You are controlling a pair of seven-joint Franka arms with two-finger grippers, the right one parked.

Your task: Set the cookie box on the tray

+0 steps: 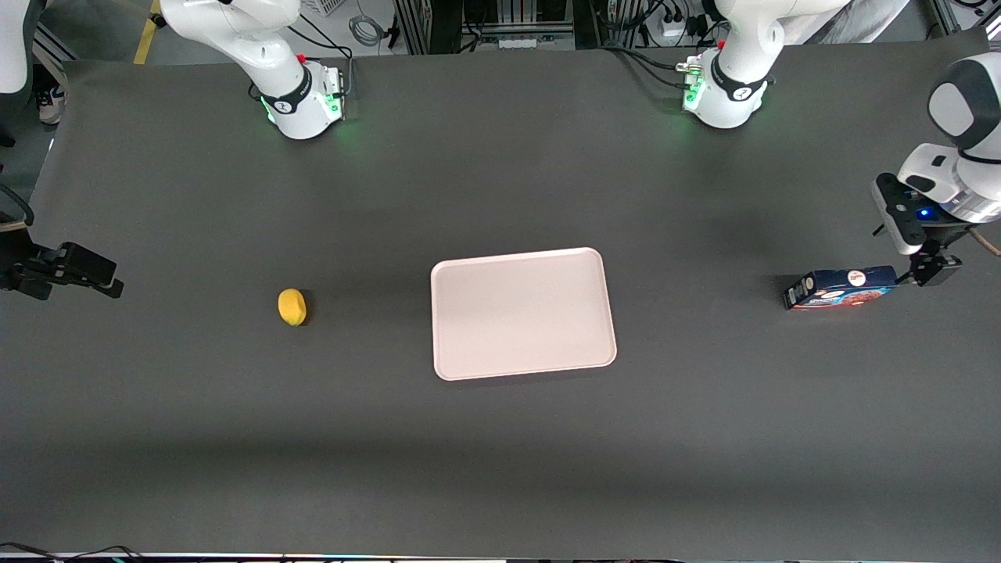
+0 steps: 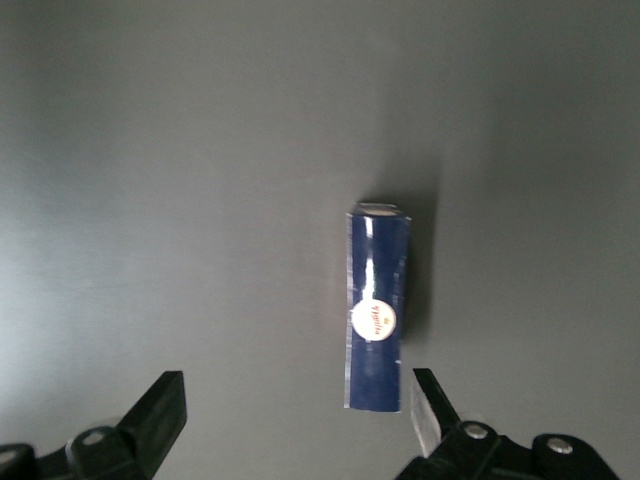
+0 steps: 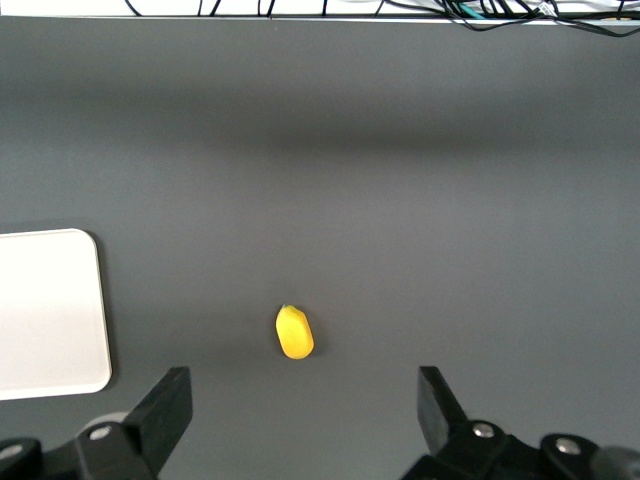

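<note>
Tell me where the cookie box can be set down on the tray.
The whole tray is bare inside its rim. Table between the tray and cookie box is open too. Only the box's spot is crowded: the open tool hangs beside its end.

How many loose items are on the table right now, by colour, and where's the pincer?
Navy: 1, the cookie box
Pink: 1, the tray
Yellow: 1, a small rounded object
Total: 3
The pincer hangs open above the box, holding nothing.
</note>
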